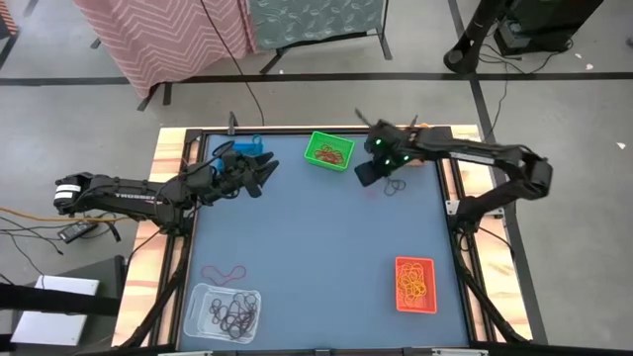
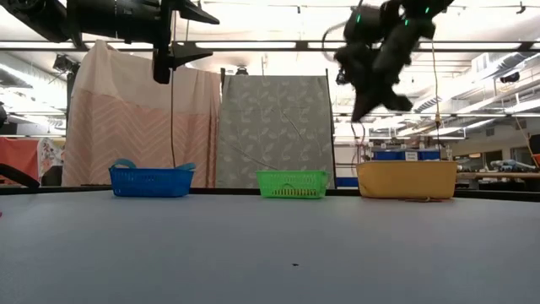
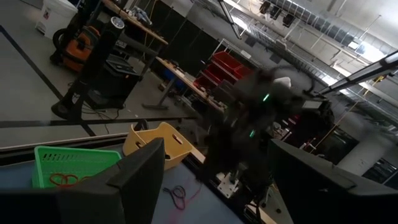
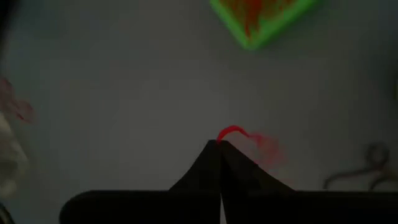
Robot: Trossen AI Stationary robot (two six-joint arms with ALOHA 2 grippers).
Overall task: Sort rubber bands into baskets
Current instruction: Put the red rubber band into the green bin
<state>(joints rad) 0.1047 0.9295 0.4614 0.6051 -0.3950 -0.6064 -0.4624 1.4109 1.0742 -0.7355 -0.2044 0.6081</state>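
Red rubber band: pinched at the closed tips of the right end effector, raised above the desk just beside the green basket.
Dark rubber bands: loose on the blue-grey desk surface near that end effector.
Green basket: holds orange and red bands.
Blue basket: far left corner, with the left end effector hovering beside it, fingers spread, empty.
Yellow-orange basket: far right edge.
Red-orange basket: near right, yellow bands inside.
Clear basket: near left, black bands inside; a red loop lies beside it.
Room: draped fabric screens behind the desk, ceiling strip lights.
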